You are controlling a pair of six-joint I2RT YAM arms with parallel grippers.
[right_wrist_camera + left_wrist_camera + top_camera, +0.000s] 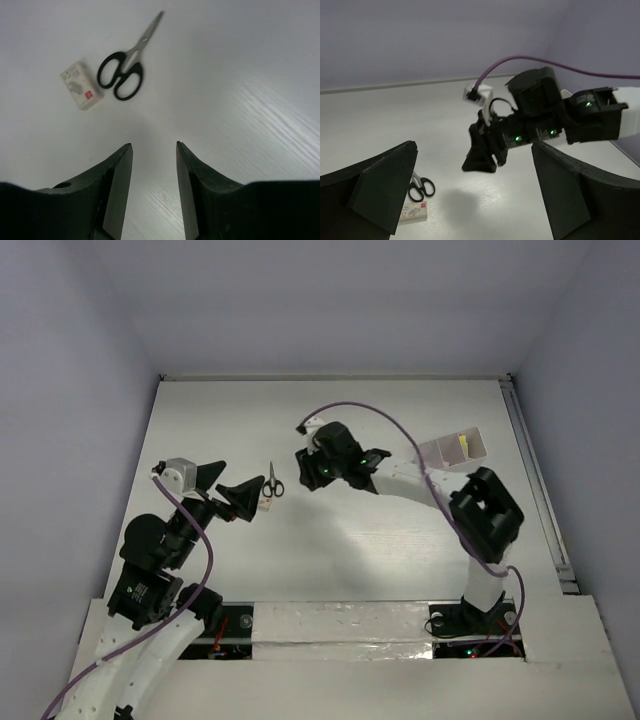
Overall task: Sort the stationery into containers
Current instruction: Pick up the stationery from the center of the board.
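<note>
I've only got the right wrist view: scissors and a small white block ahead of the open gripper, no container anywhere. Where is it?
Observer: A translucent box sits at the far right of the table, on the opposite side of the right gripper from the scissors.
Operator: Okay, and where's the other arm? I don't want a collision.
Observer: The left gripper is open and close to the block, facing yours across the two items.
</note>
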